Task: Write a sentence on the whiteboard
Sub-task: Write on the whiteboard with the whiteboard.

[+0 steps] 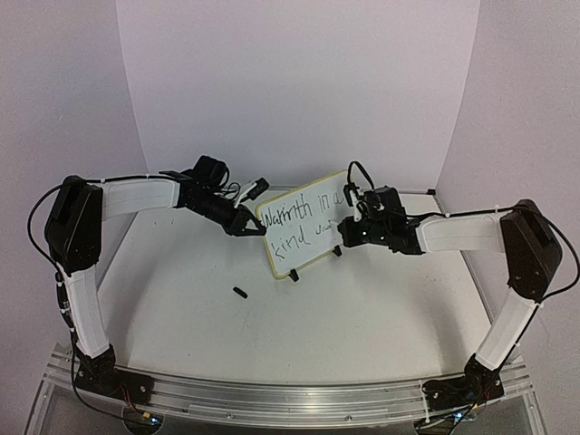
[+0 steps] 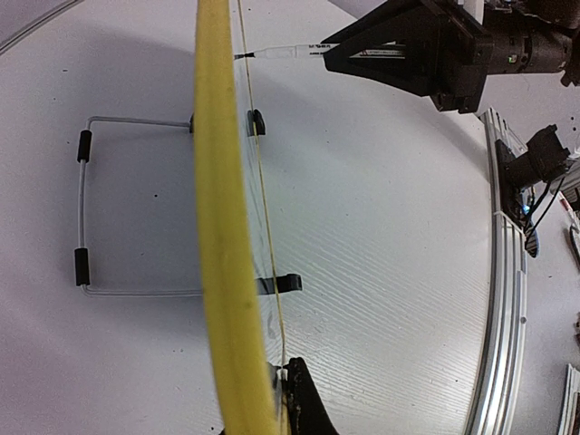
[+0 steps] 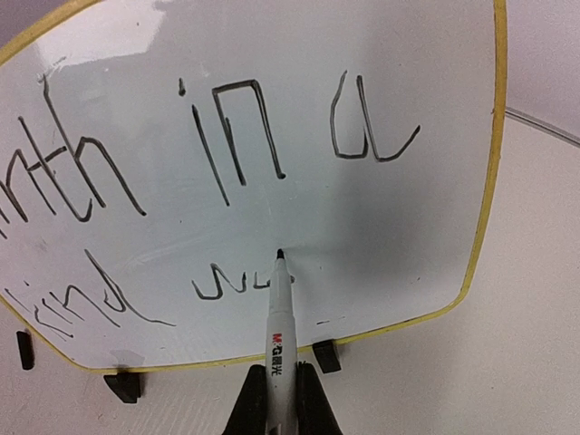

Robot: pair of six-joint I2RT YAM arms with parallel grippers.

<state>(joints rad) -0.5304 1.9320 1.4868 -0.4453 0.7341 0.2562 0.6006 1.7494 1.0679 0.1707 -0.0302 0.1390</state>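
The whiteboard stands tilted at mid-table on two black clip feet and a wire stand. Its pale yellow rim runs edge-on through the left wrist view. My left gripper is shut on the board's left edge. My right gripper is shut on a white marker, whose black tip touches the board. The sentence reads "Warmth in a" on the top line. Below it stand "kind", a "w" and a short stroke beside the tip.
A small black marker cap lies on the table in front of the board. An aluminium rail edges the near side by the arm bases. White backdrop walls close the rear and both sides.
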